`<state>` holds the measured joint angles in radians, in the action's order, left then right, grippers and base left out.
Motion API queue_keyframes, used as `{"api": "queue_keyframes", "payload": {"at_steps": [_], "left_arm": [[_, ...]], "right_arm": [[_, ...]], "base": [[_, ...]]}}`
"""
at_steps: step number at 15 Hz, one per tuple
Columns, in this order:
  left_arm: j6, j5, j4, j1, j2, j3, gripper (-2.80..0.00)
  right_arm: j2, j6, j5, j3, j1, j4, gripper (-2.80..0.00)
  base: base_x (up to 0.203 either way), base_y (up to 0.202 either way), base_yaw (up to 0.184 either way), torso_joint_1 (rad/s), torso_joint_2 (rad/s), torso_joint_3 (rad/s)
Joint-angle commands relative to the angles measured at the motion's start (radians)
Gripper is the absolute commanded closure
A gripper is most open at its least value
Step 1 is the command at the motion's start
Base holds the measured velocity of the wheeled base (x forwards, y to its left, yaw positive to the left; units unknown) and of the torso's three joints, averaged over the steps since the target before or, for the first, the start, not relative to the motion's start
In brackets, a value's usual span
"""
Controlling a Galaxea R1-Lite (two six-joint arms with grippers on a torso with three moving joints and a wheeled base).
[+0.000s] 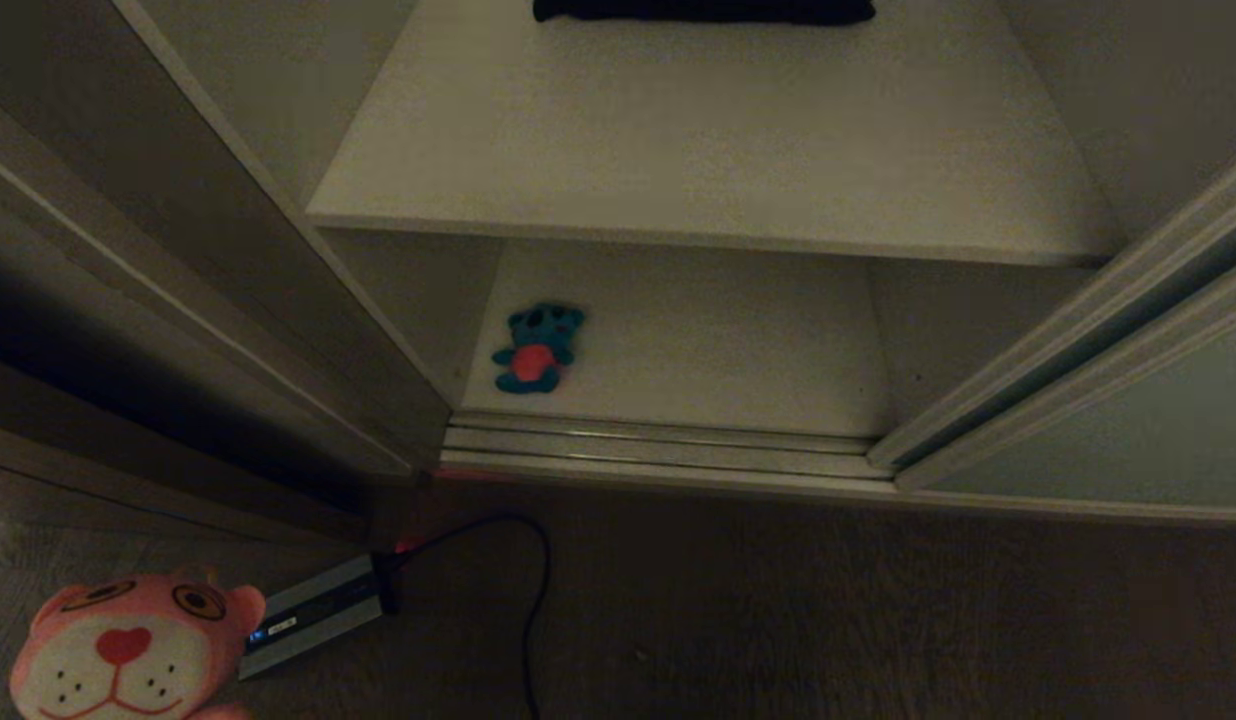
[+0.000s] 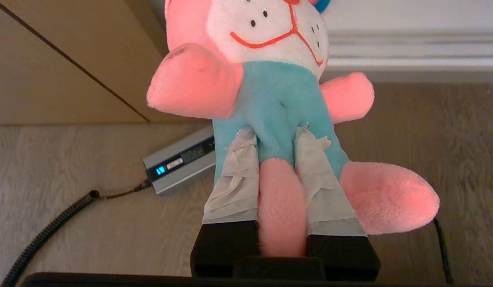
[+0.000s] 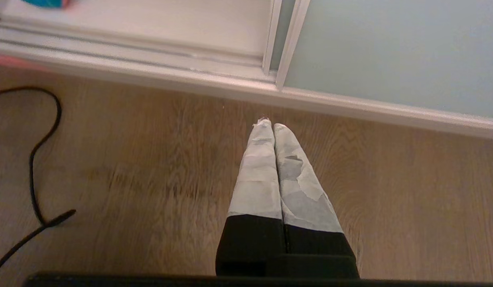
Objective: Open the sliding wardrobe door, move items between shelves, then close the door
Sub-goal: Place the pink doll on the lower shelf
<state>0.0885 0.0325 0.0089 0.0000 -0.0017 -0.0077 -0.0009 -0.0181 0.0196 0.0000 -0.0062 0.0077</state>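
My left gripper (image 2: pixel 277 133) is shut on the pink plush toy (image 2: pixel 270 91), its taped fingers (image 2: pixel 234 171) clamping the teal shirt and one pink leg above the wooden floor. The toy's head (image 1: pixel 128 650) shows at the lower left of the head view. The blue plush toy (image 1: pixel 536 347) with a red belly lies on the lower shelf (image 1: pixel 738 340), near its left wall. The upper shelf (image 1: pixel 698 140) is bare at its front. The sliding wardrobe door (image 1: pixel 1128 420) stands pushed aside to the right, also seen as the pale panel (image 3: pixel 390 52). My right gripper (image 3: pixel 270 125) hangs shut and empty over the floor.
A dark cushion (image 1: pixel 703 10) lies at the back of the upper shelf. A grey power box (image 1: pixel 313 615) with a black cable (image 1: pixel 533 590) lies on the floor at the left. The metal floor track (image 1: pixel 658 445) runs along the wardrobe front. Brown panels (image 1: pixel 128 330) stand at left.
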Motion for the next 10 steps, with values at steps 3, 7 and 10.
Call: {"api": "queue_keyframes", "payload": {"at_steps": [3,7,10], "left_arm": [[-0.001,0.000,0.001,0.000,0.002,0.000,0.00],[-0.001,0.003,0.009,-0.002,0.002,-0.002,0.00],[-0.001,0.003,0.011,-0.002,0.002,-0.003,0.00]], "right_arm": [[-0.001,0.000,0.000,0.005,0.000,0.000,0.00],[-0.001,0.000,0.000,0.004,0.000,0.000,0.00],[-0.001,0.000,0.000,0.005,0.000,0.000,0.00]], "base": [[0.000,0.000,0.000,0.003,0.00,-0.194],[0.000,0.000,0.000,0.005,0.00,-0.195],[0.000,0.000,0.000,0.003,0.00,-0.194]]}}
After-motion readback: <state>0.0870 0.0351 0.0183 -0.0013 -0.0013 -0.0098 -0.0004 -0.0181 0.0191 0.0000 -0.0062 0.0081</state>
